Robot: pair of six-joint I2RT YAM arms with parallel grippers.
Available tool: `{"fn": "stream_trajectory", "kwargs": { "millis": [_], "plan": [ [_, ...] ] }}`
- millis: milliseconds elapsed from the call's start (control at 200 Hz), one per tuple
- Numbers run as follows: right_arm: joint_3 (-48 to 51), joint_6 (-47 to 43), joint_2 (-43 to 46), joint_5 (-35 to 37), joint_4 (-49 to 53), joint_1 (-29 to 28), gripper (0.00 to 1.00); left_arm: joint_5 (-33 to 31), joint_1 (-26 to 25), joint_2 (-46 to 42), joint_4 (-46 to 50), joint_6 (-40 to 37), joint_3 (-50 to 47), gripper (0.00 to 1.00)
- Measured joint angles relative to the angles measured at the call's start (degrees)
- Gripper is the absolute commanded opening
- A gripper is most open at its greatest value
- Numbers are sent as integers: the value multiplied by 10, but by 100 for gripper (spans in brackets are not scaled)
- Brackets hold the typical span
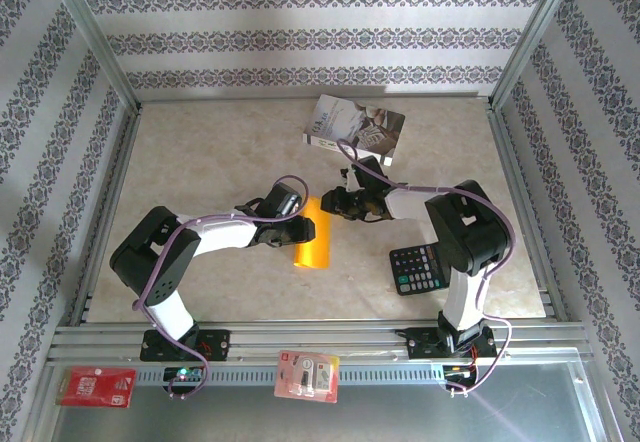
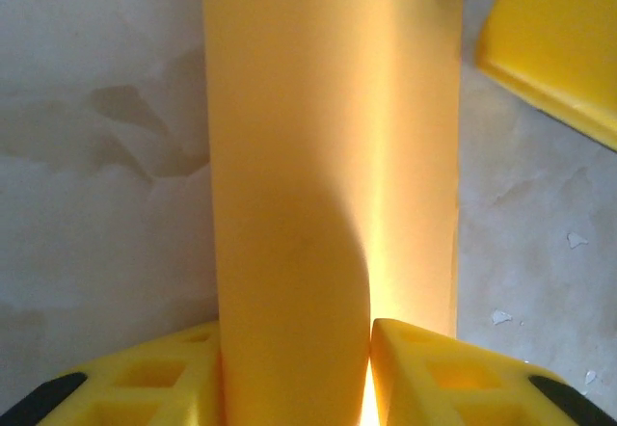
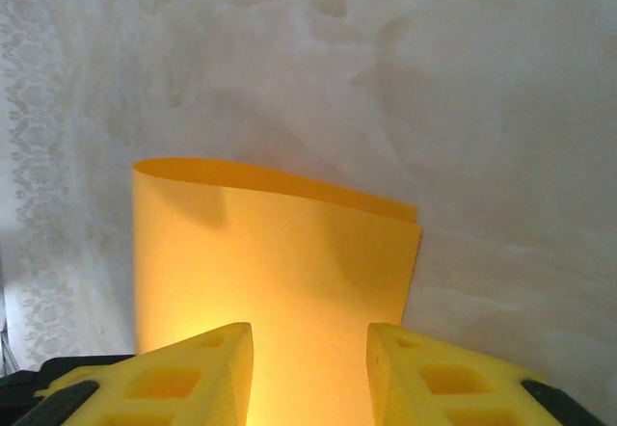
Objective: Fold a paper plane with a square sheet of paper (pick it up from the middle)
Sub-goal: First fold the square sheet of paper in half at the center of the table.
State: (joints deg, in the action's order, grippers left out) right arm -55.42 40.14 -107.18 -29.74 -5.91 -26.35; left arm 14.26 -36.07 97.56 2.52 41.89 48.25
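R jaws open above the square sheet of paper [image 1: 313, 242]; L jaws straddle it; can't tell if clamped.

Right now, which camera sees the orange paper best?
The top external camera. It shows nearly the whole square sheet of paper, folded over into a narrow strip on the table. The left wrist view is so close that the sheet runs off the picture. The right wrist view shows its far end, two layers bowed apart.
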Motion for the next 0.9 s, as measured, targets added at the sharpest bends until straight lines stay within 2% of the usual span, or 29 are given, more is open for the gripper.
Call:
{"fn": "stream_trajectory", "kwargs": {
  "millis": [260, 899],
  "plan": [
    [19, -7, 32, -4, -4, 29, 38, -23, -9, 0, 0, 23, 0, 40],
    [37, -33, 63, 2, 5, 44, 43, -69, -28, 1, -1, 63, 0, 39]
  ]
}}
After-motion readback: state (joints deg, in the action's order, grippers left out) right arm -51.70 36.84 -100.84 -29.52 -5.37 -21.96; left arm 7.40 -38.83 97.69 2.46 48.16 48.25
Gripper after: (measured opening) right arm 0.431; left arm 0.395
